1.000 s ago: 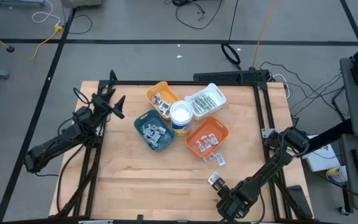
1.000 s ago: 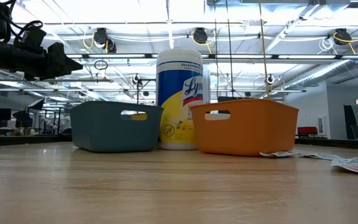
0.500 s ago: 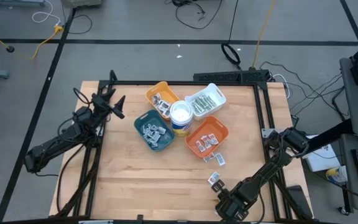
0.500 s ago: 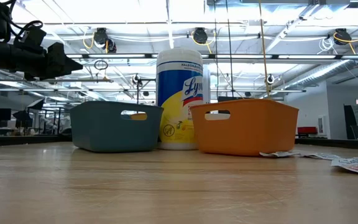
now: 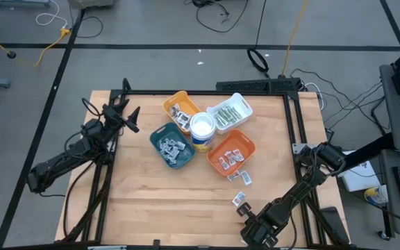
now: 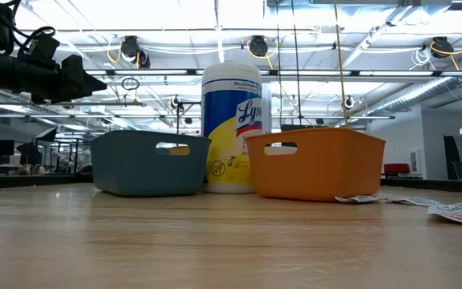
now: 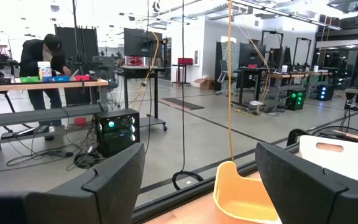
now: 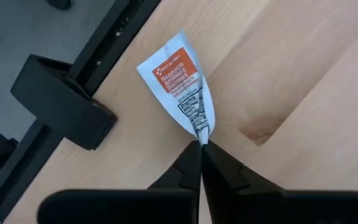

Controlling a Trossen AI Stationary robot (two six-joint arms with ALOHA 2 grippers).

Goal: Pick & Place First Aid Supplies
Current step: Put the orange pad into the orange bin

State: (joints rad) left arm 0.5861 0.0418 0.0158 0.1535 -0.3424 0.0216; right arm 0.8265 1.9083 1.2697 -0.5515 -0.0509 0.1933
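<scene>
My right hand [image 8: 200, 144] sits low over the near edge of the worktop [image 5: 158, 194], its fingers pressed together on one corner of a white packet with an orange-red label [image 8: 180, 81]. The packet lies flat on the wood, close to the worktop's black frame. Two more packets [image 5: 240, 178] lie loose just beside the orange tray [image 5: 246, 144], and others fill the teal tray [image 5: 174, 158], the yellow tray [image 5: 173, 98] and the white tray [image 5: 239, 101] around the wipes tub [image 5: 202, 128]. My left hand [image 5: 132, 119] hovers over the far left side, fingers spread apart, holding nothing.
</scene>
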